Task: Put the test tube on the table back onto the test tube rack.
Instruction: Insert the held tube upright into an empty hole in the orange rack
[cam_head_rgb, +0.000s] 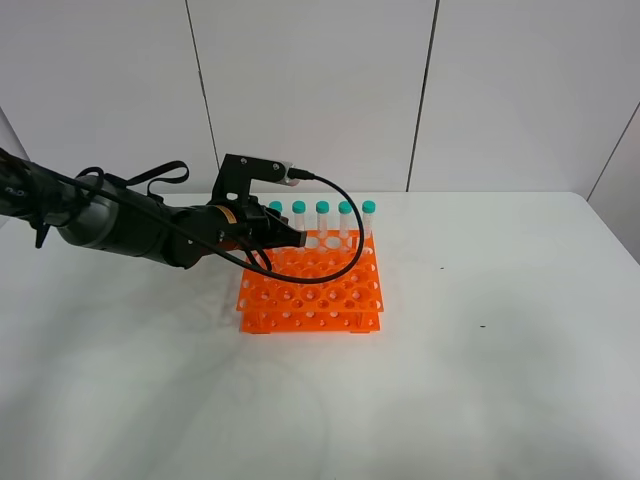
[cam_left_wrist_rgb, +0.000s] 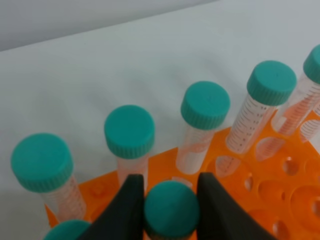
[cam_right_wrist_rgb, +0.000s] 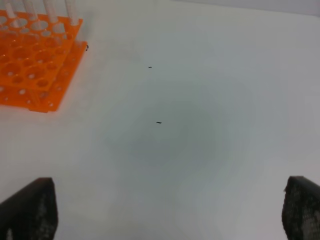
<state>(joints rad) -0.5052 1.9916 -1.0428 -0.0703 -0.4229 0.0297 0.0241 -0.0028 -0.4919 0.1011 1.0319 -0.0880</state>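
Mostly empty rack (cam_head_rgb: 312, 290), rear-row tubes (cam_head_rgb: 322, 222).

My teal-capped test tube (cam_left_wrist_rgb: 171, 209) stands upright over the orange test tube rack (cam_head_rgb: 312, 295) on the white table (cam_head_rgb: 480, 380).

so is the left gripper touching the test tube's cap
Touching. The left wrist view shows the left gripper closed on the test tube, both fingers pressed against its teal cap, no gap.

Graduation marks are seen printed on the racked tubes (cam_left_wrist_rgb: 250, 125); the figures beside them are too blurred to be read.
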